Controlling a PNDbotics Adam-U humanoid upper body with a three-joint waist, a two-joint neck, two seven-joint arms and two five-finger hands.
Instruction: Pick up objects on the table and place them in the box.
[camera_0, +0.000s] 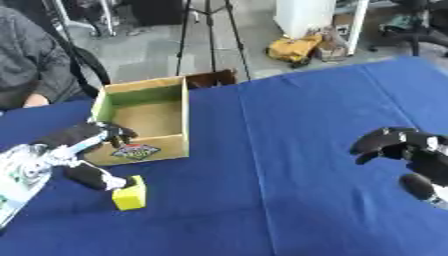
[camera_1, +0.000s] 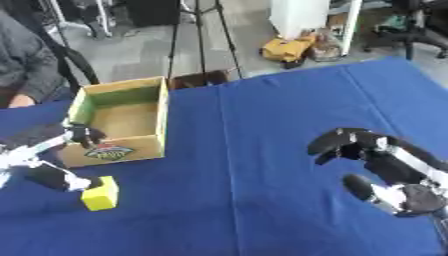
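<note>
An open cardboard box with green inner walls stands at the table's left back, and I see nothing inside it. A small yellow block stands on the blue cloth just in front of the box. My left hand is open and spread wide. Its upper fingers lie against the box's front left corner, and its thumb is over the block's top. My right hand hovers at the right, fingers relaxed and slightly curved, holding nothing.
The blue cloth covers the whole table. A person in grey sits at the far left edge. Beyond the table are a tripod, a yellow bag and a brown object just behind the box.
</note>
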